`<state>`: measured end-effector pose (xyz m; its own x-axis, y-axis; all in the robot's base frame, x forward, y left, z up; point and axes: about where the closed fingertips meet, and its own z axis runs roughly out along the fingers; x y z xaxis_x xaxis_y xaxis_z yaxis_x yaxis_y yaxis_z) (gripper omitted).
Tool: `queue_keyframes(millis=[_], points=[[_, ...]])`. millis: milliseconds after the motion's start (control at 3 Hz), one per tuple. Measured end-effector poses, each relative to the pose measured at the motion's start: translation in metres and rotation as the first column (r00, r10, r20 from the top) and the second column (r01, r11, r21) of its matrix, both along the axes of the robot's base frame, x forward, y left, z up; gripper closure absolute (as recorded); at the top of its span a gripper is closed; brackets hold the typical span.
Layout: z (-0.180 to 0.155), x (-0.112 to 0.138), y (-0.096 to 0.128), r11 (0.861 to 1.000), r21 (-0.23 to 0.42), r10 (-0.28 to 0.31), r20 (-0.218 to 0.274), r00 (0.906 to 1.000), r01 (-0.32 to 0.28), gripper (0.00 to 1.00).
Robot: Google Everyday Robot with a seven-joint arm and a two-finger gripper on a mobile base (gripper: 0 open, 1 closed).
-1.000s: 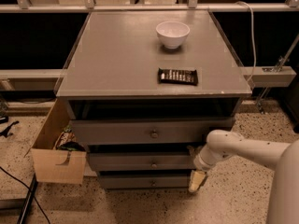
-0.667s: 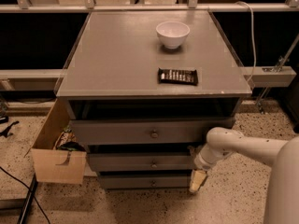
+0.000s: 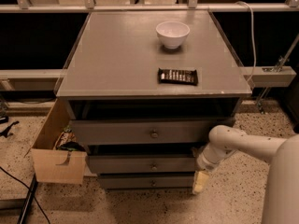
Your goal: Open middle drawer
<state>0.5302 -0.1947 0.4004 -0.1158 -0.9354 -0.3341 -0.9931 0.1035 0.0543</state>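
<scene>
Pale claw [image 3: 201, 181] near right end of middle drawer [image 3: 140, 164]

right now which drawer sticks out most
The middle drawer, pulled out a little past the top drawer and bottom drawer; the gripper hangs by their right ends.

A white bowl [image 3: 172, 33] stands on the far part of the gray cabinet top [image 3: 117, 55], and a dark snack bar [image 3: 177, 76] lies nearer, to the right. An open cardboard box [image 3: 58, 164] stands on the speckled floor [image 3: 233, 202] left of the cabinet. The gripper [image 3: 200, 181] hangs low at the cabinet's near right corner.
</scene>
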Motion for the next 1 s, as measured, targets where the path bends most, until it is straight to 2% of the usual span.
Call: queue_keyframes(millis=[1000], points=[[-0.001,-0.033,-0.019,1.0,-0.009,-0.023,-0.09,0.9957,0.022,0.0]])
